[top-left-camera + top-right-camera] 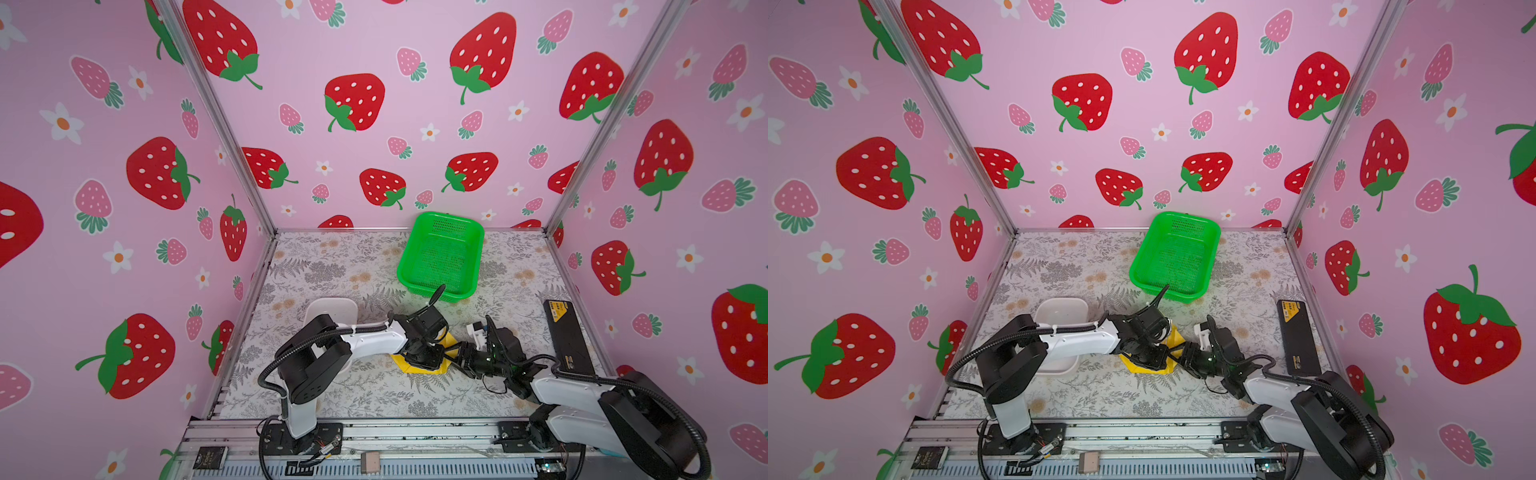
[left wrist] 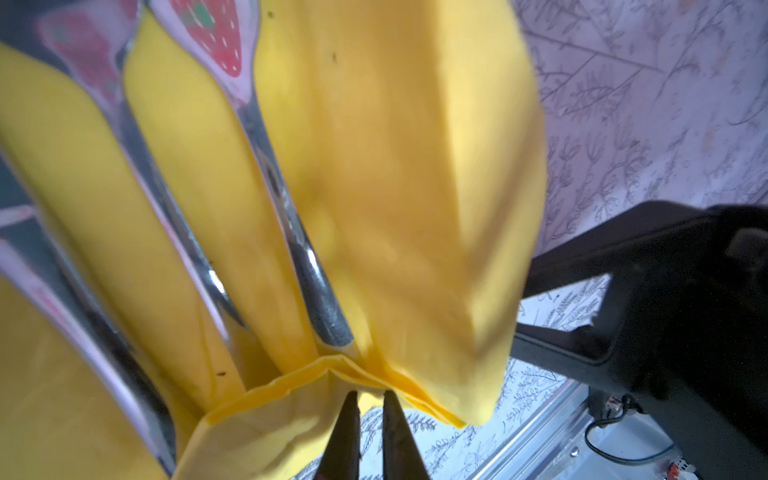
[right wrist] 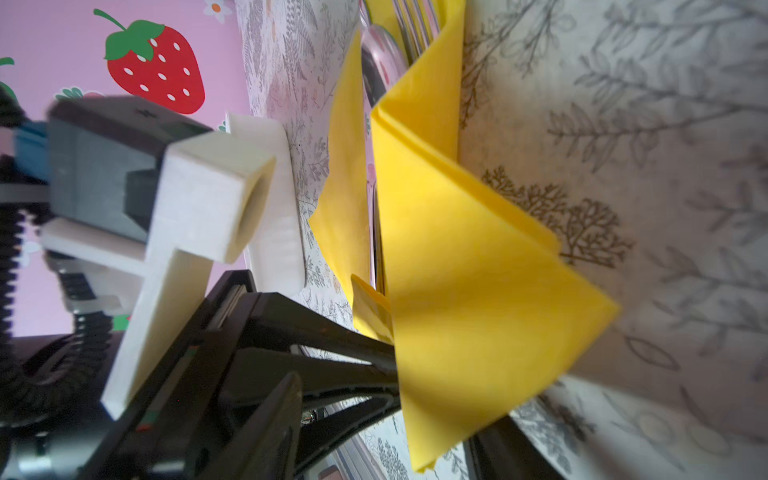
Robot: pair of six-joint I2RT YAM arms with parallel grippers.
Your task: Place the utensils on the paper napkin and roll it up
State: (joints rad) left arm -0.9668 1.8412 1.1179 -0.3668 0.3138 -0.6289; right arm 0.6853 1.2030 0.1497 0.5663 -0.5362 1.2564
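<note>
Step in hand: rolling. The utensils [image 2: 309,266] already lie inside the paper napkin [image 3: 478,291], and by my reading the paper is only partly folded around them.
Napkin: near the middle of the worktop [image 1: 374,395], between the two arms, beside the white tray [image 1: 332,305] and nearer the camera than the green basket [image 1: 440,253].
Utensils: side by side in the yellow folds. Shiny necks and a spoon bowl show; the handles are in view too.
Left gripper [image 2: 370,415]: jaws clenched on a layered folded edge of the napkin.
Right gripper [image 2: 536,309]: jaws spread apart at the raised flap and gripping nothing that I can make out. The wrist views suggest the flap sits between them.
Roll so far: loose. One triangular flap stands up off the worktop.
Next move, as I judge it: the right jaws need to close on that flap and carry it over the utensils while the left pinch keeps the bundle from sliding.
Care: the paper is thin, so pull gently.
</note>
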